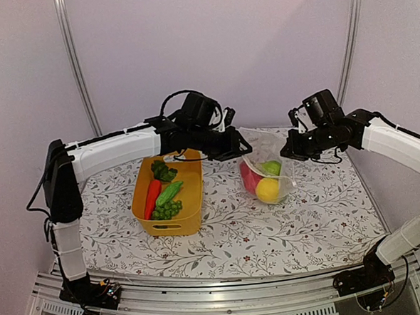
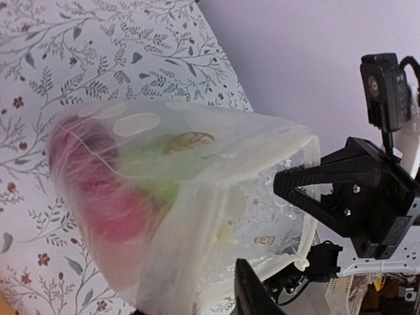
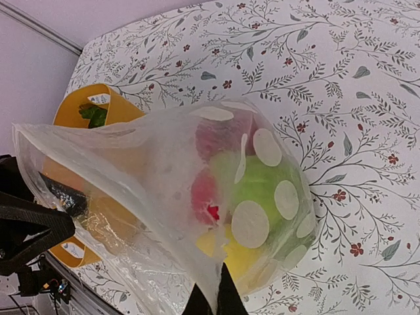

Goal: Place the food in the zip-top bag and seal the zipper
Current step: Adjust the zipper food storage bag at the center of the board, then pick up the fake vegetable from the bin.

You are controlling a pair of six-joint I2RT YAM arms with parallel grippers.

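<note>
The zip-top bag, clear with white dots, hangs mouth-up between both grippers. It holds a red piece, a green piece and a yellow piece. My right gripper is shut on the bag's mouth edge. My left gripper is at the opposite edge. One of its fingers shows and the bag wall drapes in front of it. Its jaws stand a little apart. The zipper runs along the gaping mouth. More food lies in the tub: carrot, cucumber, green cluster, lettuce.
A yellow tub stands left of the bag, under my left arm. The table has a floral cloth. Pale walls with metal posts close the back and sides.
</note>
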